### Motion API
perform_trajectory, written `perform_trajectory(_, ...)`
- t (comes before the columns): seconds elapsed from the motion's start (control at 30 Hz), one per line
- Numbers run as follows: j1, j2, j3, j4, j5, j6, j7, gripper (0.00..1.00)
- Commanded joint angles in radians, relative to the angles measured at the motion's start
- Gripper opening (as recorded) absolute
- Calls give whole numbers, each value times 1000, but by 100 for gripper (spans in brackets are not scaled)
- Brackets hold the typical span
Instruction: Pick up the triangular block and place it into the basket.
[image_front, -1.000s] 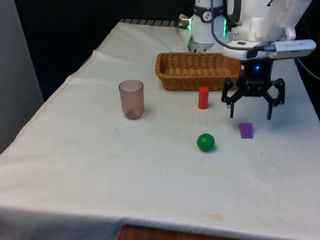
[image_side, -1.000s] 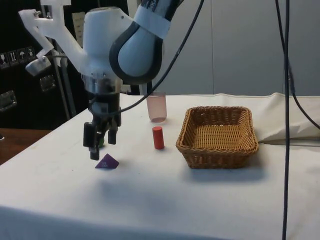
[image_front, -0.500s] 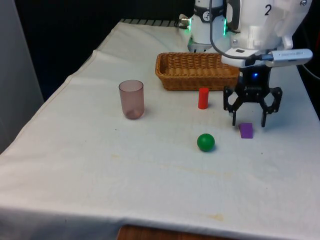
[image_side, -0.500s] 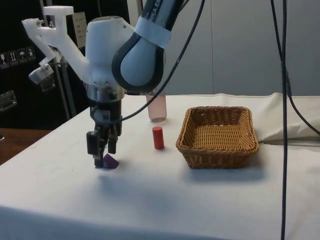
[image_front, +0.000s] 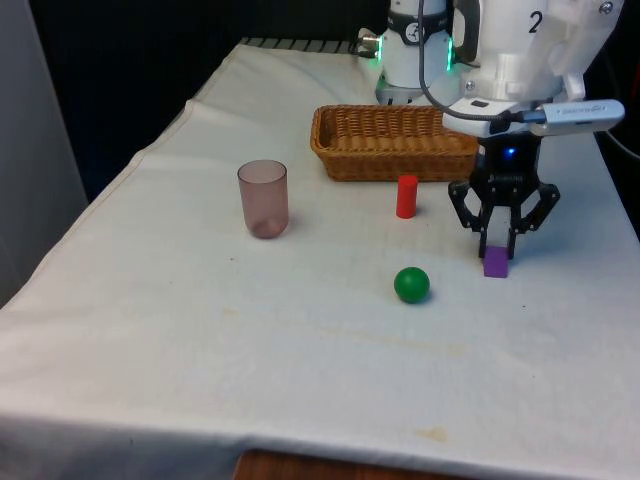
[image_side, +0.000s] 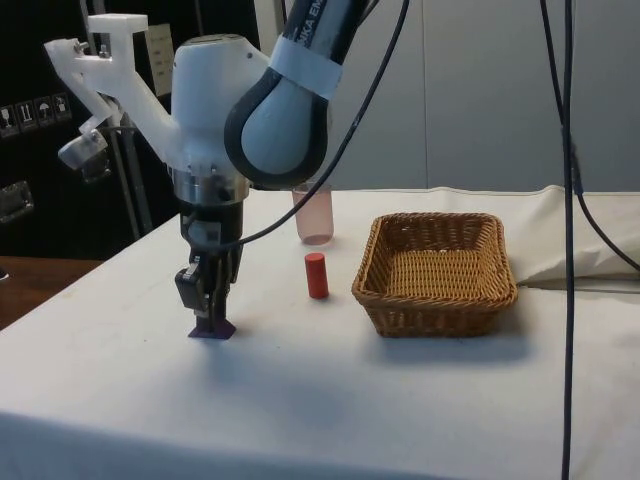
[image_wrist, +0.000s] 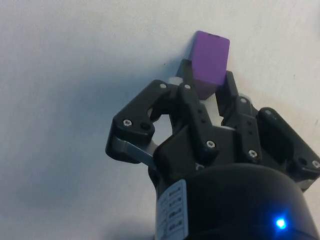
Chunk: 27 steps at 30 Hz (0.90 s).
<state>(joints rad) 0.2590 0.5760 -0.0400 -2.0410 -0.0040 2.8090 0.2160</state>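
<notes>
You see the black gripper (image_wrist: 204, 87) in matt plastic with small bright metal screws, its fingers pressed against the triangular block (image_wrist: 210, 60), a smooth, matt purple solid. Under both lies the white cloth (image_front: 250, 330), soft and faintly creased. Behind the gripper, the basket (image_front: 385, 140) is rough woven wicker; beside it, the red cylinder (image_front: 406, 196) looks smooth, the green ball (image_front: 411, 284) slightly glossy, the pink cup (image_front: 263, 198) translucent plastic.

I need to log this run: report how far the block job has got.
Done: the gripper has reached the purple triangular block and its fingers have shut on it.
In hand: the block sits on the white cloth, not lifted.
Left: lift, carry, drop into the basket.
</notes>
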Motion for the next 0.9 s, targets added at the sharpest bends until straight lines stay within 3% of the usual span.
perform_trajectory(0.0, 3, 3, -3, 1, -2, 5, 3, 33)
perform_trajectory(0.33, 0, 0, 0, 1, 0, 0, 0, 33)
perform_trajectory(0.87, 1, -142, 2, -38, 0, -116, -4, 33)
